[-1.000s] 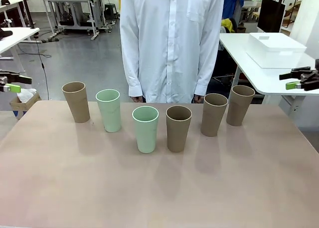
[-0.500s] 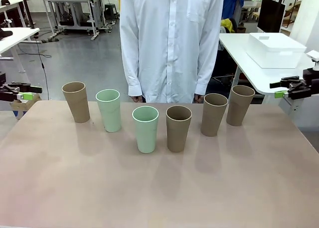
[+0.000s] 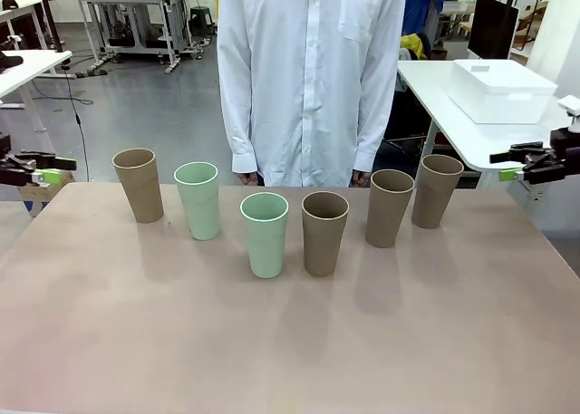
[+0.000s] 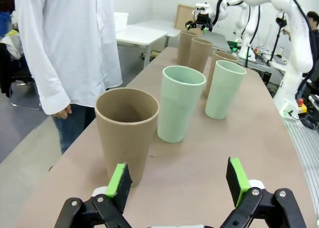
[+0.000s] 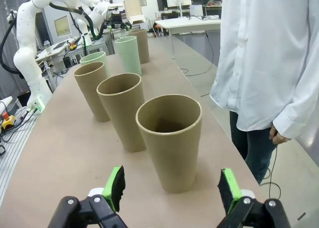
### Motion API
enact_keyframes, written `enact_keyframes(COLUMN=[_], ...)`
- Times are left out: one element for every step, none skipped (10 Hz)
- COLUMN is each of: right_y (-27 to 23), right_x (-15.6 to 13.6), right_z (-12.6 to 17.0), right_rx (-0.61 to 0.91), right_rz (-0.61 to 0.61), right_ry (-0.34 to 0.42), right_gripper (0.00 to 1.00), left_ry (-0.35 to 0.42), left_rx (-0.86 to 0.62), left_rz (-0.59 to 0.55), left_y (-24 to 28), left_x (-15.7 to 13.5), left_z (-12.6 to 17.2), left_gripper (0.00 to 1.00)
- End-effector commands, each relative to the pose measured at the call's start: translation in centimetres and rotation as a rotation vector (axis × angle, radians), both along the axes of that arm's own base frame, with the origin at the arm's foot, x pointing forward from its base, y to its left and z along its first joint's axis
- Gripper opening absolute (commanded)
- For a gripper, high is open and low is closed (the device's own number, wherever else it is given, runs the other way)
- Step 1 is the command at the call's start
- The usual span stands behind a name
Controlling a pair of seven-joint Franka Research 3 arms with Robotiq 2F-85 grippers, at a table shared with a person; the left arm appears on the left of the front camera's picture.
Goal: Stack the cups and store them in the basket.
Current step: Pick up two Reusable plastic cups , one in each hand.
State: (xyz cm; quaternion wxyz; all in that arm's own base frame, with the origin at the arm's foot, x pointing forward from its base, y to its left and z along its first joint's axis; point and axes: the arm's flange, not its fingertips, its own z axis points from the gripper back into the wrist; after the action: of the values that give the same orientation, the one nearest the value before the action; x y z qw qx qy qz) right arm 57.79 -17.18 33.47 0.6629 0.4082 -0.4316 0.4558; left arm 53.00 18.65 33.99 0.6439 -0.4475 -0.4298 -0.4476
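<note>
Six cups stand upright in a loose row across the table. From the left they are a brown cup (image 3: 139,185), two mint cups (image 3: 198,200) (image 3: 265,235), and three brown cups (image 3: 324,233) (image 3: 389,207) (image 3: 436,191). The white basket (image 3: 501,90) sits on a side table at the far right. My left gripper (image 3: 53,168) hovers open off the table's left end, facing the nearest brown cup (image 4: 127,133); its own view shows my left gripper (image 4: 178,180) empty. My right gripper (image 3: 509,163) hovers open off the right end, and my right gripper (image 5: 172,188) faces the end brown cup (image 5: 170,140).
A person in a white shirt (image 3: 313,70) stands at the far edge behind the middle cups, hands hanging down. The near half of the brown table (image 3: 290,341) is bare. Other work tables stand on the grey floor beyond.
Both grippers have drawn in toward the table's ends, the left moving right and down, the right moving left. The cups have not moved.
</note>
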Motion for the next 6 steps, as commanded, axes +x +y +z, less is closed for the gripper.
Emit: enact_keyframes(right_y=[0.3, 0.5, 0.8, 1.5, 2.1, 2.5], right_x=[1.4, 1.8, 2.4, 3.0, 3.5, 3.9], right_z=[-2.9, -4.1, -5.4, -6.5, -7.4, -8.0], right_rx=[0.057, 0.079, 0.116, 0.134, 0.165, 0.193], right_rz=[0.049, 0.072, 0.078, 0.085, 0.096, 0.082], right_ry=[-0.090, -0.099, -0.098, -0.099, -0.104, -0.096], right_gripper=[1.00, 1.00, 1.00, 1.00, 1.00, 1.00], left_ry=[-0.083, -0.123, -0.138, -0.145, -0.156, -0.161], left_rx=[-0.038, -0.081, -0.096, -0.092, -0.096, -0.108], left_rz=[-0.006, -0.019, -0.017, -0.009, -0.013, -0.020], left_y=[-0.1, -0.4, -0.7, -1.0, -1.3, -1.7], left_x=[1.6, 1.9, 2.5, 2.9, 3.1, 3.3], left_z=[-2.2, -3.3, -4.9, -6.1, -6.8, -7.4], left_gripper=[1.00, 1.00, 1.00, 1.00, 1.00, 1.00])
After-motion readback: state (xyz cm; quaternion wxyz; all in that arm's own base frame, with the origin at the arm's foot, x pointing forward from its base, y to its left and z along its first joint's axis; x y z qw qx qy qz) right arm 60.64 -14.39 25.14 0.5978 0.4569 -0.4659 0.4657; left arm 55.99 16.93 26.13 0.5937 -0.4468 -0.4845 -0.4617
